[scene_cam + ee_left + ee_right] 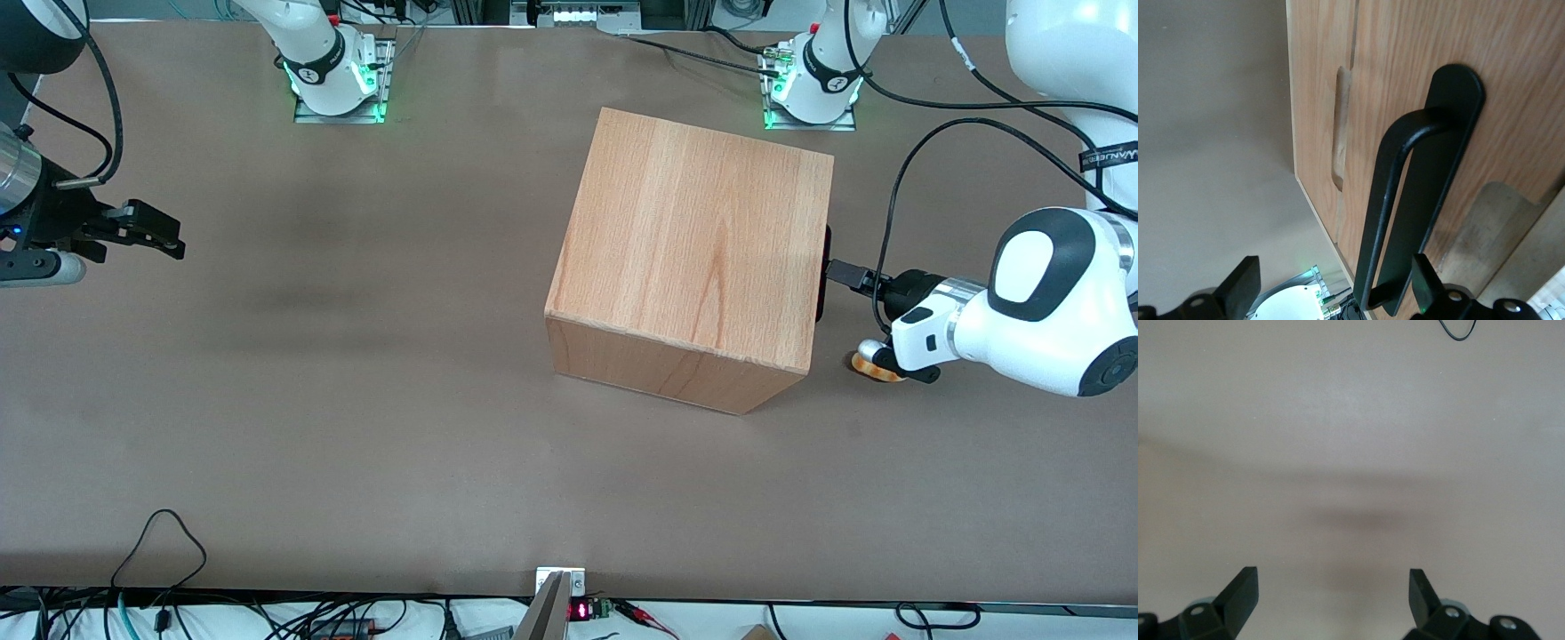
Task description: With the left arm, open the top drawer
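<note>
Where the brown surface point(356, 400) spreads wide, it carries one large thing: a light-wood cabinet point(693, 267) standing nearer the working arm's end, turned a little askew. Two arm bases point(338, 76) are bolted along the edge farthest from the front camera, each lit green. Loose black cables point(160, 542) trail over the nearest edge, with more wiring and a small red display below it.

The left arm point(1040, 302) reaches in angled downward from the working end, its black cable point(898, 204) looping above. Its tool point(845, 274) sits right at the cabinet's drawer face, at the black handle point(823, 276). A small orange-and-white object point(876, 366) lies on the surface just under the wrist.

From the wrist camera, the top drawer point(1511, 73) is shut, its wooden front flush with the cabinet. The slim black bar handle stands off the panel. The tool's fingers point(1425, 283) are spread wide, one beside the handle's end, the other well clear; they hold nothing. A carved recess point(1341, 127) marks the neighbouring panel.
</note>
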Robot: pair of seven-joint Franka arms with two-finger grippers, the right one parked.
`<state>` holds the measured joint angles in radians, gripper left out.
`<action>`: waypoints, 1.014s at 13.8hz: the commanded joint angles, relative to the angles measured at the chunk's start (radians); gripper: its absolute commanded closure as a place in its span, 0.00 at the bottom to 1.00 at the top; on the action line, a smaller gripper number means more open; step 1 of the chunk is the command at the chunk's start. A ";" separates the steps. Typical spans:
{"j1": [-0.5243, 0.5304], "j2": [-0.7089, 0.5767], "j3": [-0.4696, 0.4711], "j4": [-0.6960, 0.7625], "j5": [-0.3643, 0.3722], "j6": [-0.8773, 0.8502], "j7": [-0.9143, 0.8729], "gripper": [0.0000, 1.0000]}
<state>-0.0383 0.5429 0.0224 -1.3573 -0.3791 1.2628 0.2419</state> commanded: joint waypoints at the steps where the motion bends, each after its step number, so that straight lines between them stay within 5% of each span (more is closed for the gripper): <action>1: 0.000 0.005 0.004 0.010 -0.021 -0.014 0.017 0.00; 14: -0.022 0.005 0.004 0.014 0.049 0.052 0.059 0.00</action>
<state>-0.0553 0.5435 0.0222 -1.3558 -0.3521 1.3054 0.2634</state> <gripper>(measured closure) 0.000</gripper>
